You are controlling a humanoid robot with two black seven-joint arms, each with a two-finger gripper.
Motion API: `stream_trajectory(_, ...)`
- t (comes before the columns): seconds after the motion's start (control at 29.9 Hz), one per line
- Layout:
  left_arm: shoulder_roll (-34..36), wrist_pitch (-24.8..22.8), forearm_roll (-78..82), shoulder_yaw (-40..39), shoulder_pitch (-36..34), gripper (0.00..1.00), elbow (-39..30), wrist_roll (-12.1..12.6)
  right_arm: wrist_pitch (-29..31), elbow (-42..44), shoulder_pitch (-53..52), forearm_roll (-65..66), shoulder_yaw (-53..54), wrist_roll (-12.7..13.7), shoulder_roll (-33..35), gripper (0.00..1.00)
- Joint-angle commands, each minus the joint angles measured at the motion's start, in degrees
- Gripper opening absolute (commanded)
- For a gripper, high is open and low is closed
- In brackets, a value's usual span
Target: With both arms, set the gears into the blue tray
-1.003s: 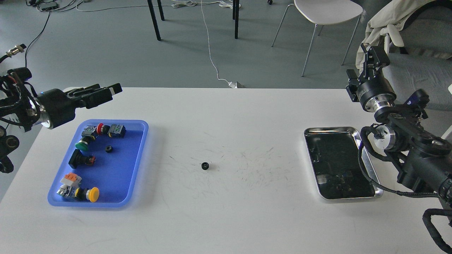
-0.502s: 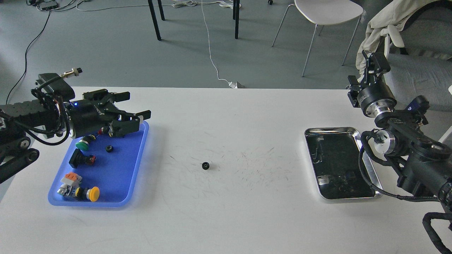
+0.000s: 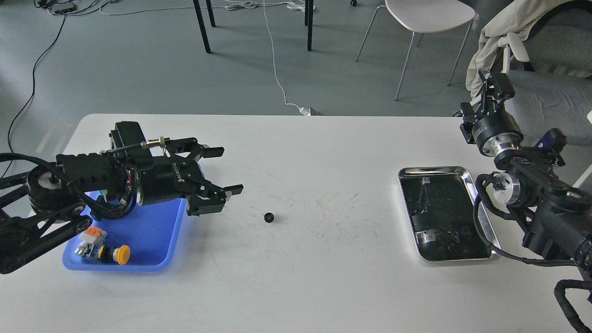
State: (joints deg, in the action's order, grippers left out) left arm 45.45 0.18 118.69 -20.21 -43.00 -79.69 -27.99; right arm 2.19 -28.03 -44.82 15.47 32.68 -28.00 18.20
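Swung out from over the blue tray [image 3: 138, 266] toward the lone gear [image 3: 268, 217] on the table [image 3: 323, 277] — left gripper [image 3: 225, 171] spread open, empty, near it — pick-up probably next; right gripper [image 3: 491, 92] unreadable

On the white desk [image 3: 323, 277] a single black gear [image 3: 268, 217] lies near the middle, apart from both trays. The left tool [image 3: 227, 170] reaches across the blue tray [image 3: 152, 249] with its fingers spread wide, nothing between them, just left of the gear. The right tool [image 3: 490, 85] is raised beyond the steel tray [image 3: 462, 173], too dark to read
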Motion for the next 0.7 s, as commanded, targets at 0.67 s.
stream_trajectory(0.67,-18.4,5.5,6.3,2.4,1.9,0.97,12.3,0.0,-0.4,0.4,-0.2,-0.3,0.5,0.0,0.8,0.94)
